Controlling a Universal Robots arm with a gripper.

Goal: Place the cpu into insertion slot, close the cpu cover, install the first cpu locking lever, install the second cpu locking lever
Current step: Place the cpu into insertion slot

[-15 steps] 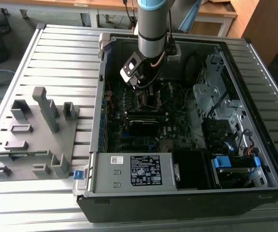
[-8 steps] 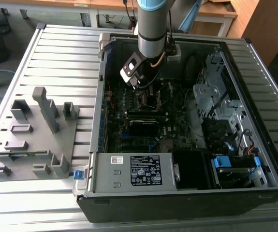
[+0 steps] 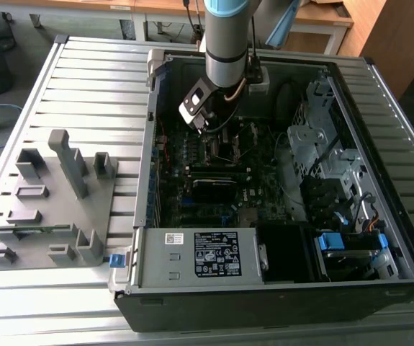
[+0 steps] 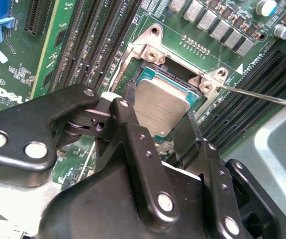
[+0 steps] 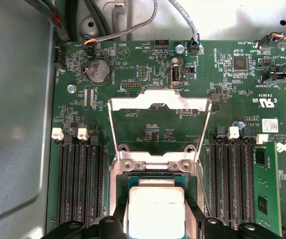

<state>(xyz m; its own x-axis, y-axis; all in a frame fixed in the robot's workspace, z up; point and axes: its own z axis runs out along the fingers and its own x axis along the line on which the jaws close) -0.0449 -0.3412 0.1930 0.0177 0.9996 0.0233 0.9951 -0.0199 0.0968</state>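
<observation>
Second wrist view gives the close look: the gripper [image 4: 157, 119] has its black fingers [image 4: 125, 117] pressed against two opposite edges of the cpu [image 4: 160, 104], narrowed right down to the chip's width, a firm hold. The cpu sits directly over the insertion slot [image 5: 152, 175], silver top facing up, and whether it is fully seated I cannot tell (the fingers hide its near edges). In the first wrist view the cpu cover [image 5: 157, 102] is swung open, laid back beyond the slot, with green motherboard [image 5: 147, 64] showing through its square cut-out. A thin metal lever [image 4: 262, 96] sticks out free from one corner of the slot, unlatched. Long black memory slots [image 5: 78, 184] run along both sides of the slot. Over in the exterior view, the arm [image 3: 227, 50] reaches down into the open computer case [image 3: 264, 306], low over the slot, and a grey fixture tray [image 3: 48, 209] lies outside the case, well apart from the slot.
</observation>
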